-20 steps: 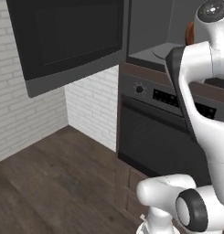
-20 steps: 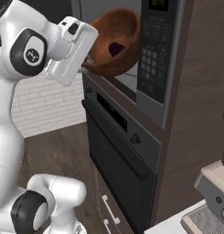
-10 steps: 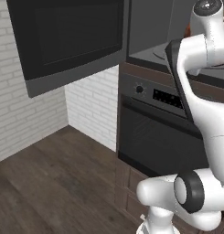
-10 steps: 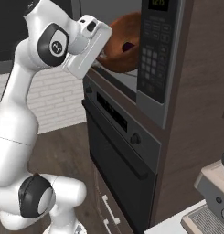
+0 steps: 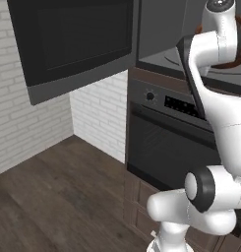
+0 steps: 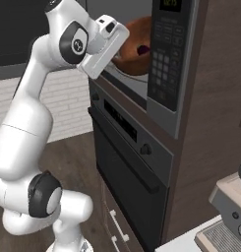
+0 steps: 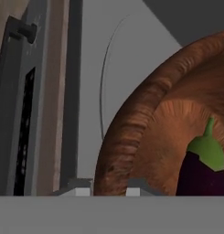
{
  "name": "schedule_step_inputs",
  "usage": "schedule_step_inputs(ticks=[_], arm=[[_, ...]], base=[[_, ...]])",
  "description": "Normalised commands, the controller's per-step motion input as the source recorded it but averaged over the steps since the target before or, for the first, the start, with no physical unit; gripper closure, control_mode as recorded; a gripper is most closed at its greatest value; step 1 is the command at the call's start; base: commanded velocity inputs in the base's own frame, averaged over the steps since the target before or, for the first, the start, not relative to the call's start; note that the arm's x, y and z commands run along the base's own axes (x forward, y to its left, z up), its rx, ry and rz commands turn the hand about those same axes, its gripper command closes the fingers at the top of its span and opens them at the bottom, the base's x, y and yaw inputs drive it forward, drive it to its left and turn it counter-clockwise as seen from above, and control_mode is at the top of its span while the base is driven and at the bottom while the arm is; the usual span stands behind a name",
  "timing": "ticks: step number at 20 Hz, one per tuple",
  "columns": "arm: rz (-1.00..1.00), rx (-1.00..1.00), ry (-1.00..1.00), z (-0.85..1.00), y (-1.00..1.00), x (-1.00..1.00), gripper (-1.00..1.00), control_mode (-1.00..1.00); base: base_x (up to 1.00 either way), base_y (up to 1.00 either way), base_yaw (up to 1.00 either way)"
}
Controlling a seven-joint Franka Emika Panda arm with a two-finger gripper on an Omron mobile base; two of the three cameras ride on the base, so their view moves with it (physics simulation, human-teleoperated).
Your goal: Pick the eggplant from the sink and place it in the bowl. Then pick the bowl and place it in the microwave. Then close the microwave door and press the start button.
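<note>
The white arm reaches up into the open microwave (image 6: 161, 74), carrying the reddish-brown bowl (image 6: 136, 47) further inside than half a second ago, when it hung nearer the mouth of the cavity. In the right base view the bowl now sits deep in the grey interior, just left of the side keypad, with the eggplant (image 6: 142, 49) showing as a small dark spot inside it. The arm's upper links have swung higher and nearer the opening since the earlier frames, and the hand is now pushed up against the cavity's edge.

In the hand view the tool (image 7: 109, 185) pinches the thick rim of the bowl (image 7: 145, 137), one light grey fingertip on either side of the wood. The eggplant (image 7: 200, 173) lies against the inner wall of the bowl, its green stem end pointing up in that view. Behind the bowl curves the rim of the round glass turntable (image 7: 104, 82) on the grey floor of the microwave.

In the left base view the microwave door (image 5: 77, 44) stands swung wide open at the upper left, above the black oven (image 5: 176, 142), with a sliver of the bowl (image 5: 232, 65) visible beyond the arm.
</note>
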Motion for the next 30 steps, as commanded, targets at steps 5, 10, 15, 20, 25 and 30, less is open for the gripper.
schedule_step_inputs(ticks=[5,10,15,20,25,30], arm=[[0.00,0.05,0.00,0.00,-0.23,0.62,1.00,-1.00],[0.00,0.08,0.00,-0.11,-0.09,0.38,1.00,-1.00],[0.00,0.09,0.00,-0.24,0.00,0.28,1.00,-1.00],[0.00,0.05,0.00,-0.18,0.00,0.29,1.00,-1.00],[0.00,0.03,-0.02,-0.21,0.00,0.26,-1.00,-1.00],[0.00,0.00,-0.26,-0.01,0.00,0.01,-1.00,-1.00]], base=[[0.00,0.00,0.00],[0.00,0.00,0.00],[0.00,0.00,0.00],[0.00,0.00,0.00],[0.00,0.00,0.00],[0.00,0.00,0.00]])
